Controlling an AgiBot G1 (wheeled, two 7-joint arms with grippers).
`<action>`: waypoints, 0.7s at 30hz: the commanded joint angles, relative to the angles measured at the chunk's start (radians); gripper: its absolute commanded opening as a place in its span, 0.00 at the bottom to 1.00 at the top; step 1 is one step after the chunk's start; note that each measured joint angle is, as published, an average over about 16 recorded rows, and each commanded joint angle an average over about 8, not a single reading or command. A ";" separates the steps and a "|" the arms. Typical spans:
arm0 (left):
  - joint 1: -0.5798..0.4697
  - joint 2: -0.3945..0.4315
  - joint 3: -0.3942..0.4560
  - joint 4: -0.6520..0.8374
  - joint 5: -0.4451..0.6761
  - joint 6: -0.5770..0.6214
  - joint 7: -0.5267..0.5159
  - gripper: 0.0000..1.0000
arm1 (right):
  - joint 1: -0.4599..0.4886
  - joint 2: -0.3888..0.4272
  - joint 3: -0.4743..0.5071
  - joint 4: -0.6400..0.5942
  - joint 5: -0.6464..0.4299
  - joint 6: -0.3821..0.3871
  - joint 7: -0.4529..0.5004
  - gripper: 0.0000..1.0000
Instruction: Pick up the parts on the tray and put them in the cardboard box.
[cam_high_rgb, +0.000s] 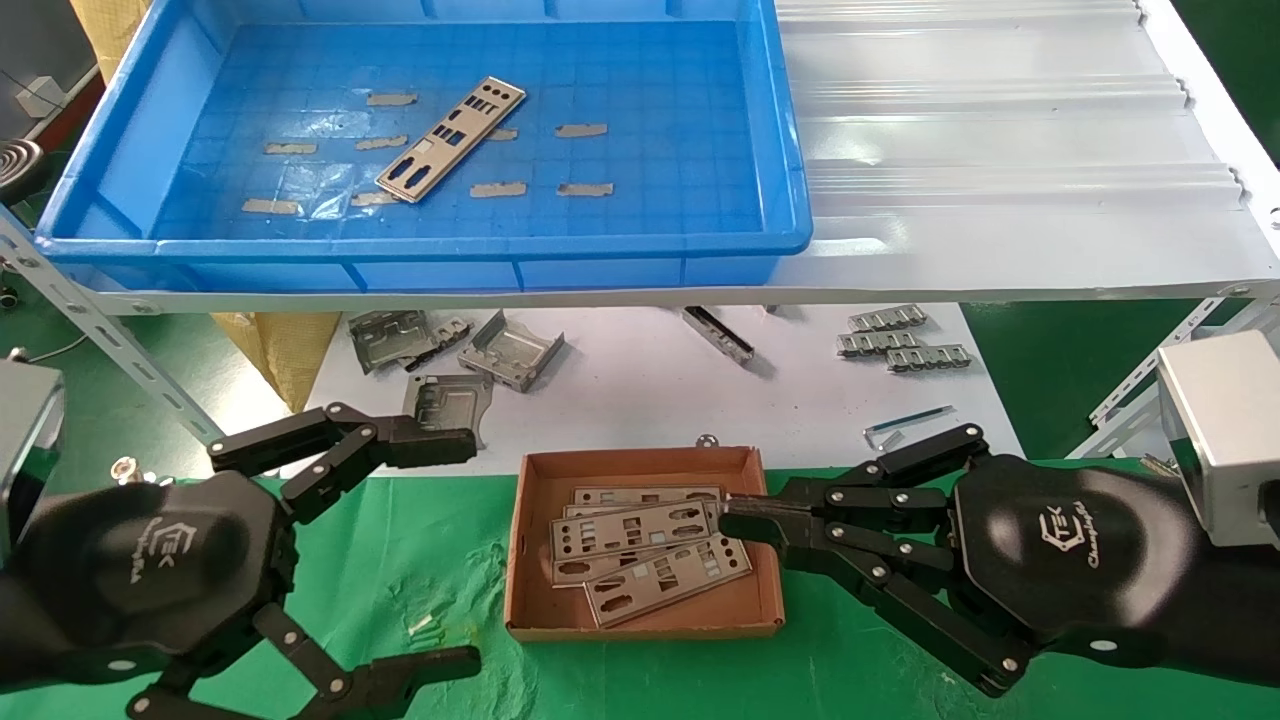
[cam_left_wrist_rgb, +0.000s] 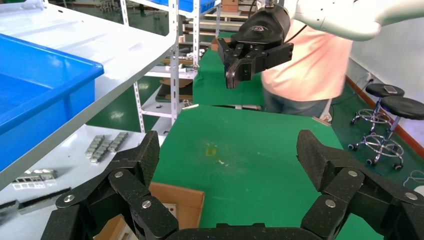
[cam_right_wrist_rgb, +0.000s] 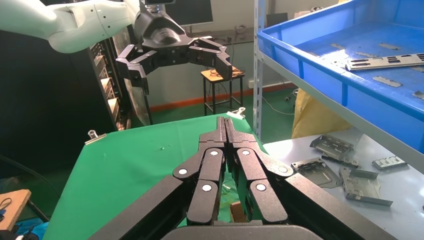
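One part (cam_high_rgb: 452, 138), a long silver punched plate, lies slantwise on the floor of the blue tray (cam_high_rgb: 600, 255) on the upper shelf; it also shows as the part (cam_right_wrist_rgb: 385, 61) in the right wrist view. The cardboard box (cam_high_rgb: 640, 465) sits on the green mat below, and more plates (cam_high_rgb: 640, 545) lie stacked in it. My right gripper (cam_high_rgb: 735, 520) is shut, its tips over the box's right side at the end of the top plate; nothing shows between its fingers (cam_right_wrist_rgb: 225, 122). My left gripper (cam_high_rgb: 460, 555) hangs open left of the box, nothing in it (cam_left_wrist_rgb: 230, 150).
Bent metal brackets (cam_high_rgb: 470, 355) and ridged strips (cam_high_rgb: 900, 340) lie on the white sheet behind the box. The shelf's white corrugated sheet (cam_high_rgb: 1000, 150) runs right of the tray. A slotted rack post (cam_high_rgb: 110, 335) slants at the left. A person (cam_left_wrist_rgb: 310, 65) stands beyond the mat.
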 joint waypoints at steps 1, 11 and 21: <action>0.001 0.000 0.000 0.000 0.000 0.001 -0.001 1.00 | 0.000 0.000 0.000 0.000 0.000 0.000 0.000 0.20; -0.165 0.083 0.030 0.089 0.078 -0.043 -0.009 1.00 | 0.000 0.000 0.000 0.000 0.000 0.000 0.000 1.00; -0.631 0.354 0.167 0.617 0.373 -0.175 0.031 1.00 | 0.000 0.000 0.000 0.000 0.000 0.000 0.000 1.00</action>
